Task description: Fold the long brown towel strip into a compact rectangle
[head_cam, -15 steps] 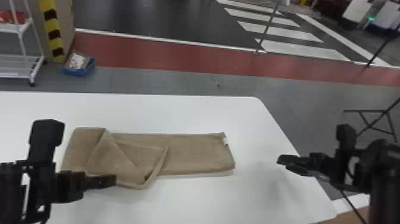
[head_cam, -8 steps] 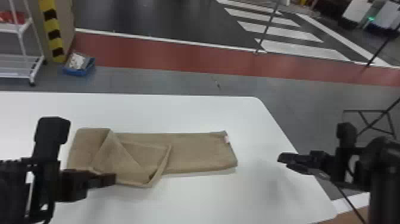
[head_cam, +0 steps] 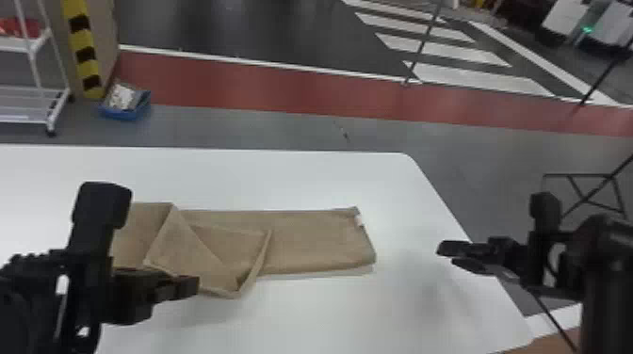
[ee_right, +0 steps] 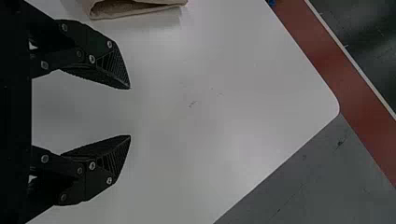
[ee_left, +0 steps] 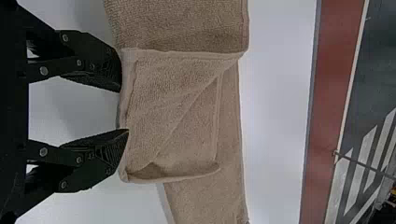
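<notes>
The brown towel strip (head_cam: 315,245) lies across the worktop (head_cam: 301,179), its length roughly along the far edge, with a skewed flap (ee_left: 163,93) turned over its left part. The left gripper (ee_left: 124,110) has its fingers only partly open at the towel's near side; whether they touch cloth, I cannot tell. The right gripper (ee_right: 130,112), also partly open, is past the towel's right end, near the worktop's right edge.

The likeliest trouble is the left fingers catching only the top layer, dragging the flap further askew and leaving a lopsided bundle. Pushing in too low could bunch the near side. The flap's corner juts past that side and needs squaring. Room remains toward the far edge and the rounded far right corner.
</notes>
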Action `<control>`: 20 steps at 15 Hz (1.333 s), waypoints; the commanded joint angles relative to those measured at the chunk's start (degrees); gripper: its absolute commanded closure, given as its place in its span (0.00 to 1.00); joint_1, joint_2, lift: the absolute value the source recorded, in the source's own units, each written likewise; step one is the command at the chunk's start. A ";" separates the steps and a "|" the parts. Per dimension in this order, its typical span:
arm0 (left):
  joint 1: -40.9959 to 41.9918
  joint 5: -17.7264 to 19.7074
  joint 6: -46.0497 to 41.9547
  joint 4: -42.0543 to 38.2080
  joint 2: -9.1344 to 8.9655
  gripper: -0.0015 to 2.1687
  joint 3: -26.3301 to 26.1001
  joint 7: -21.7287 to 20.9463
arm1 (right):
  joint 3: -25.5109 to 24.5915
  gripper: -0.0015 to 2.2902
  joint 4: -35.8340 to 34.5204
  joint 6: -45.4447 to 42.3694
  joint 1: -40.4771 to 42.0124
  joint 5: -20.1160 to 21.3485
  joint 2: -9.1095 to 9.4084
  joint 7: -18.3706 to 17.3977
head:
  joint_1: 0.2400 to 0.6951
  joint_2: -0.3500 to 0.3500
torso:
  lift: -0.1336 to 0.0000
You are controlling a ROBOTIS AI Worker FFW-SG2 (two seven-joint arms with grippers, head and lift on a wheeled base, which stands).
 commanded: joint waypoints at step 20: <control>-0.70 -1.64 -16.64 6.87 -0.15 0.23 -14.66 -2.19 | -1.57 0.26 -0.83 0.82 1.40 -0.79 0.89 0.26 | 1.00 0.00 | 0.07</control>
